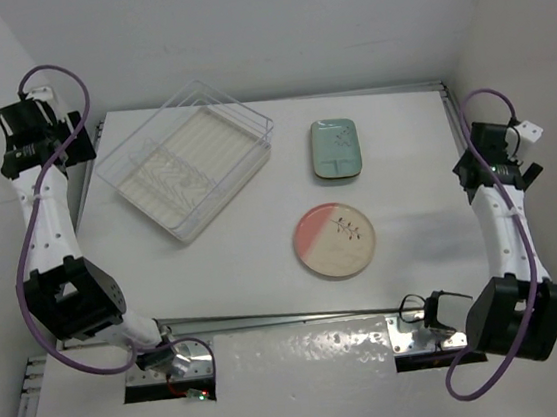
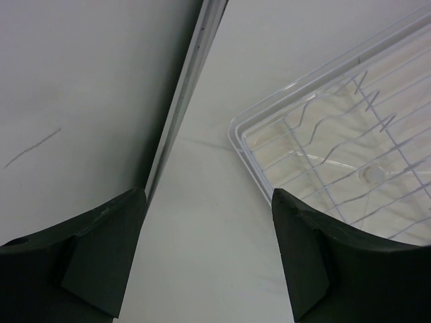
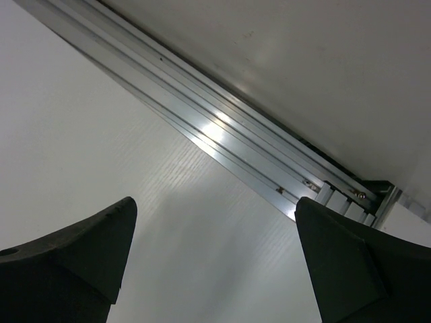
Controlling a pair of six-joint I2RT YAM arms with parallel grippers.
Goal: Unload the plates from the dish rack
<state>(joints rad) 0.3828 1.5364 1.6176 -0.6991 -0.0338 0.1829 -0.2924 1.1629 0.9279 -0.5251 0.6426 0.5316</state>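
Plates: a pale blue-green rounded-rectangular plate (image 1: 337,148) lies flat on the table (image 1: 236,274) toward the far edge, right of centre. A round pink-and-cream plate (image 1: 335,240) lies flat closer to the near edge, apart from the first. Dish rack (image 1: 188,163) stands toward the far left corner, set at an angle to the edges. Left hand (image 2: 209,256) hangs by the left edge beside a rack corner, fingers well apart, gripping nothing. Right hand (image 3: 212,262) hangs at the right edge, fingers wide, gripping nothing.
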